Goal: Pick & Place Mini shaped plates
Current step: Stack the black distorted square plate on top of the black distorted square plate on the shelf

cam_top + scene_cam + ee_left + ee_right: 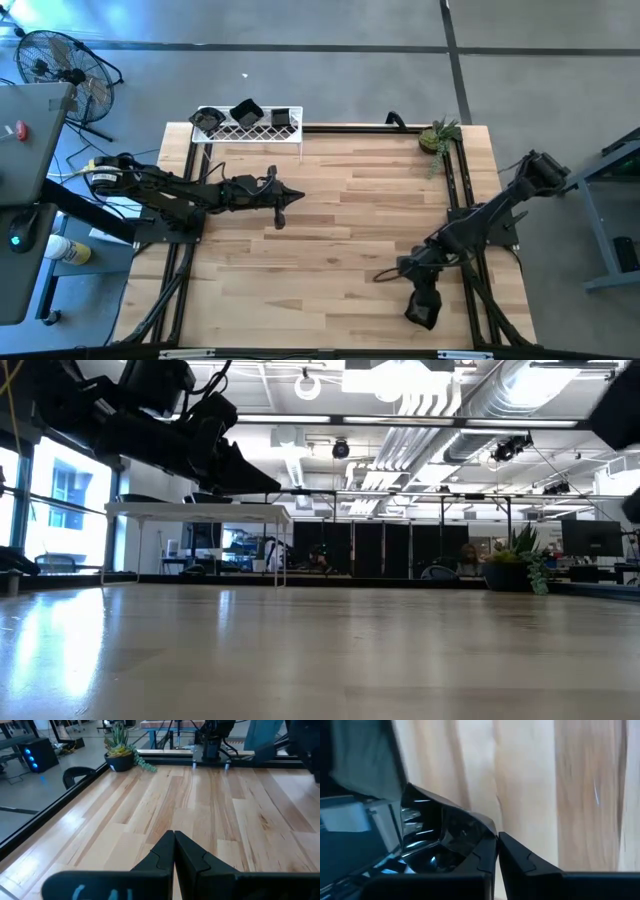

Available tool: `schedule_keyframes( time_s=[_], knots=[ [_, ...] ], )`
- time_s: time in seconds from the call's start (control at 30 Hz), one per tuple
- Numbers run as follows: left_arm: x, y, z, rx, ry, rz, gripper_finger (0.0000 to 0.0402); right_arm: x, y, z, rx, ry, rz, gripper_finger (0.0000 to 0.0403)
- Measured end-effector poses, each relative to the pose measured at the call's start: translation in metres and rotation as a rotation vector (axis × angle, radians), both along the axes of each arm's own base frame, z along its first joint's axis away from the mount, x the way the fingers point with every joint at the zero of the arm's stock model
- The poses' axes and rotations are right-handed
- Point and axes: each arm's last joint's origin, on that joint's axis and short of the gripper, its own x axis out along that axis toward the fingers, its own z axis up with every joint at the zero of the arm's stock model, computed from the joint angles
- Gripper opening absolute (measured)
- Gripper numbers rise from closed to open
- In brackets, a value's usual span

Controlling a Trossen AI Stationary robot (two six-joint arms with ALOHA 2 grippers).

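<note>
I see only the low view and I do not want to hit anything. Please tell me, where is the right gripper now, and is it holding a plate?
Observer: The right gripper is over the near right part of the table, close to the front edge.
Operator: Is a plate in it?
Observer: The right wrist view shows its fingers closed, with a glossy black plate right against them. I cannot tell if the rim is pinched.
Operator: And the left gripper?
Observer: The left gripper is shut and empty. It is over the table left of centre, in front of the white rack.
</note>
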Motion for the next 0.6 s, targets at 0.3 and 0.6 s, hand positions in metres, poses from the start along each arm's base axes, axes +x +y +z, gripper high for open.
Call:
schedule_keyframes(
  time_s=[0.3,0.6],
  knots=[
    [-0.001,0.002,-0.001,0.038,0.024,0.047,0.0002,0.048,-0.048,0.039,-0.014,-0.172,-0.098,0.0011],
    [-0.022,0.011,-0.006,0.048,-0.014,0.089,0.0002,0.119,-0.135,0.034,-0.257,-0.238,-0.201,0.0011]
  ],
)
